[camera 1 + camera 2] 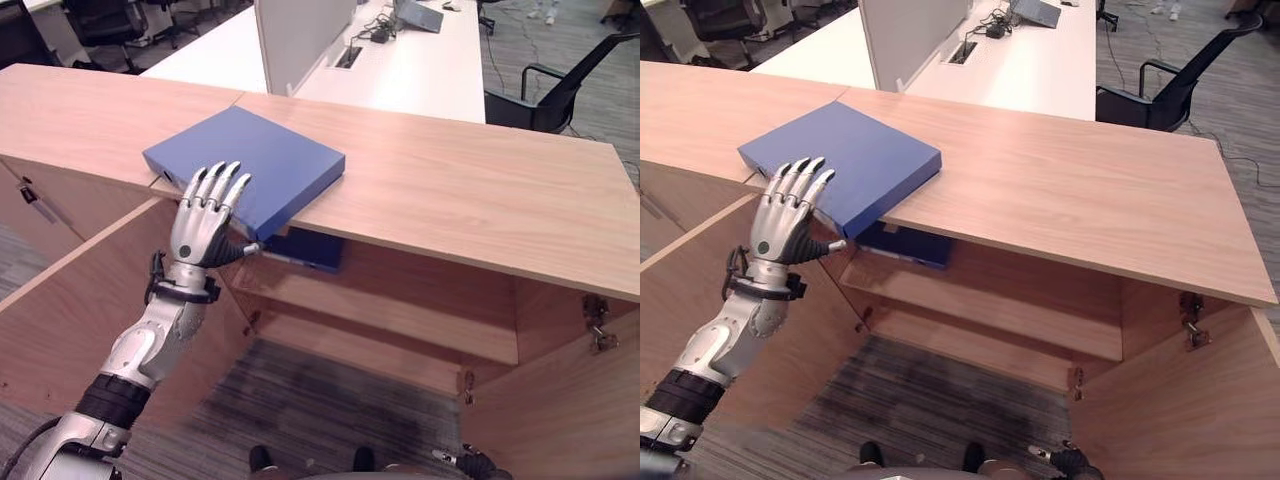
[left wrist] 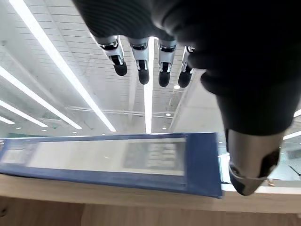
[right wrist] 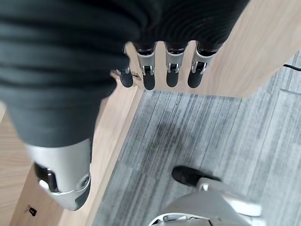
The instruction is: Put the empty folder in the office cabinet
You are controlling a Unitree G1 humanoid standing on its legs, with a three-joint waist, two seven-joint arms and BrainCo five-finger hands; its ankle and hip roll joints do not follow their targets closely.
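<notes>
A blue folder [image 1: 255, 160] lies flat on the wooden cabinet top [image 1: 470, 190], its near corner jutting over the front edge. My left hand [image 1: 200, 235] is raised against that near corner, open, with straight fingers reaching over the folder's top and the thumb pointing beneath its edge. In the left wrist view the folder's spine [image 2: 108, 157] sits in the gap between fingers and thumb, ungripped. My right hand [image 3: 171, 70] hangs low by the floor with relaxed fingers, holding nothing. The cabinet stands open below, with a blue folder on its shelf [image 1: 400, 320].
A second blue folder [image 1: 305, 248] lies inside the cabinet under the top. Both doors are swung out, left door [image 1: 90, 290] and right door [image 1: 560, 400]. Behind are a white desk [image 1: 420, 60] with a divider [image 1: 300, 35] and a black chair [image 1: 560, 90].
</notes>
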